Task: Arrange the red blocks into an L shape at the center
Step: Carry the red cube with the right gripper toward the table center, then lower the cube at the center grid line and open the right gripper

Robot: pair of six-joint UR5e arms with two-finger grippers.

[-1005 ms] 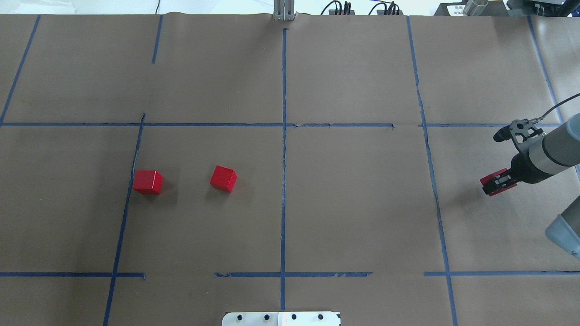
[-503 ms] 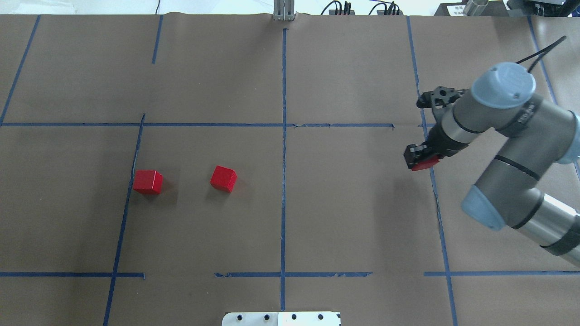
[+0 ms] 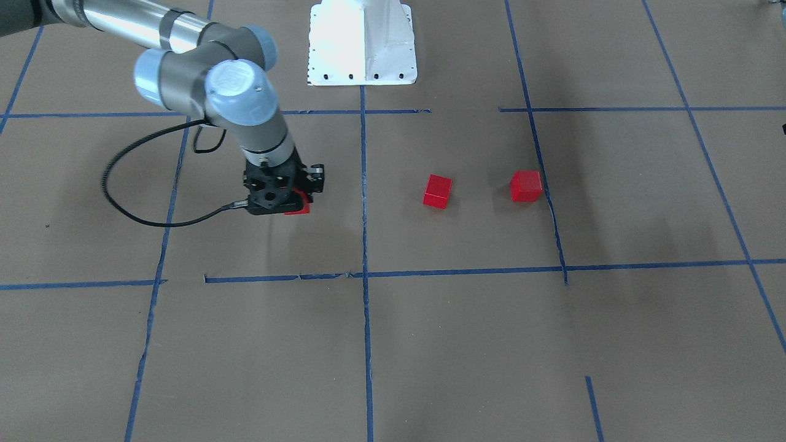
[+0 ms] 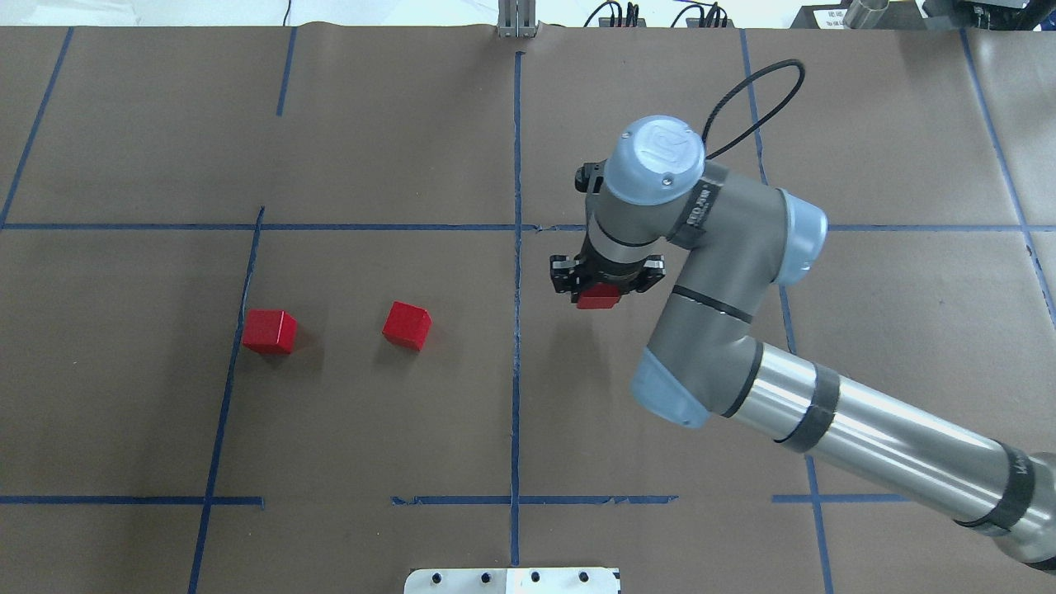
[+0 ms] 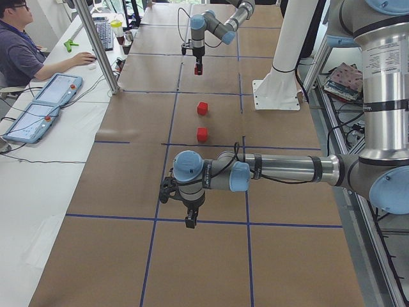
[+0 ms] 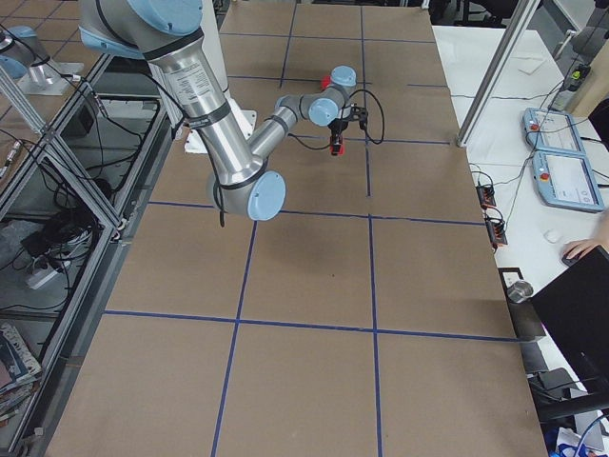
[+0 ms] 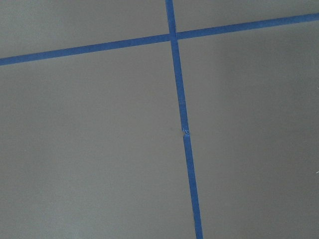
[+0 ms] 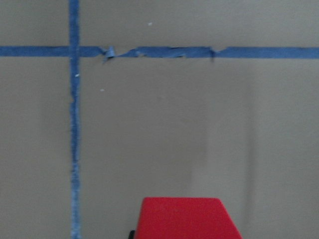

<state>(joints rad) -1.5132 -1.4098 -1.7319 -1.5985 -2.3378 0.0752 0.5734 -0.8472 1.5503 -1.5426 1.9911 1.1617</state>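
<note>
My right gripper (image 4: 600,290) is shut on a red block (image 4: 598,299) and holds it above the brown paper, just right of the vertical blue tape line (image 4: 516,330) in the center. The held block also shows in the front view (image 3: 301,205) and at the bottom of the right wrist view (image 8: 187,218). Two more red blocks lie left of the line, one (image 4: 407,325) inside the center area and one (image 4: 269,332) by its left tape edge. My left gripper (image 5: 190,220) shows only in the exterior left view, high over the paper. I cannot tell whether it is open.
The robot's white base (image 3: 362,43) stands at the table's near edge. A metal post (image 4: 517,25) stands at the far edge. An operator (image 5: 25,54) sits at a side desk with teach pendants (image 5: 38,109). The left wrist view shows only paper and crossed tape (image 7: 173,36).
My right arm has swept left from the table's right edge to just right of the centre line, carrying the red block. The two blocks on the paper have not moved.
</note>
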